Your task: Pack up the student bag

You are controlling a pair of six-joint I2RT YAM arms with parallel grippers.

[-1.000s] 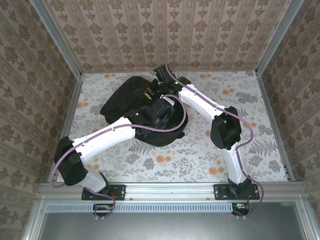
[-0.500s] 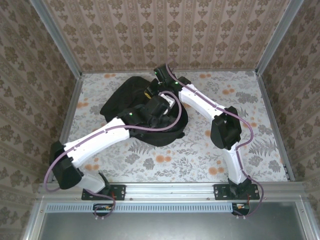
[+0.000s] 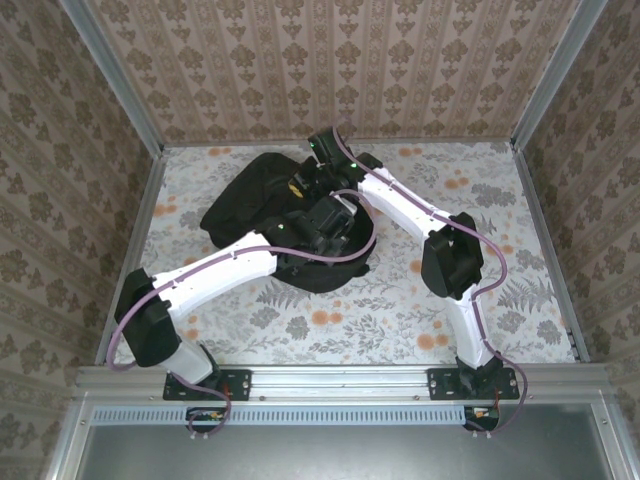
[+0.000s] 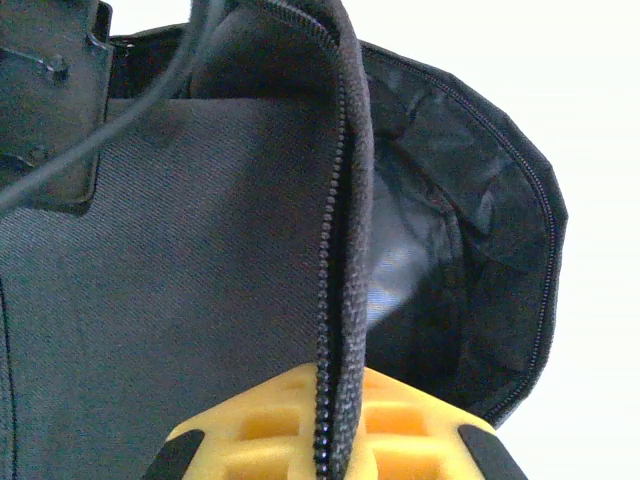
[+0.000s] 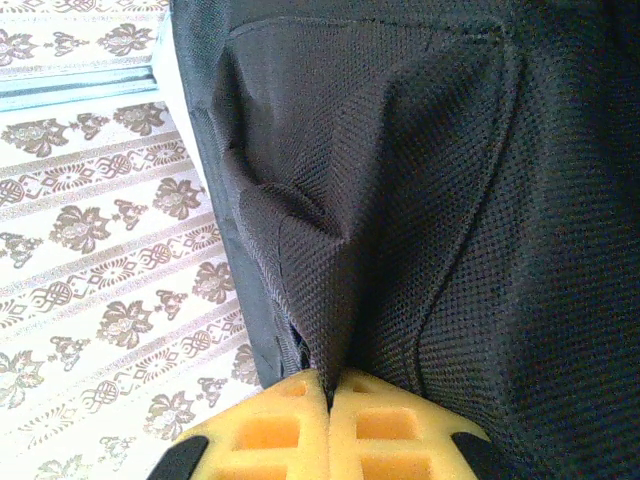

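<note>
Left gripper [image 4: 335, 432] jaws, apart before, now tight on zip edge [image 4: 345, 250] of student bag [image 4: 200, 260].

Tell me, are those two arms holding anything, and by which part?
Both hold the student bag. The left end effector pinches the zippered edge of its opening; the right end effector pinches a fold of its fabric.

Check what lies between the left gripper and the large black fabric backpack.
Nothing: in the left wrist view the left gripper has its jaws shut directly on the zippered rim of the large black soft fabric backpack.
</note>
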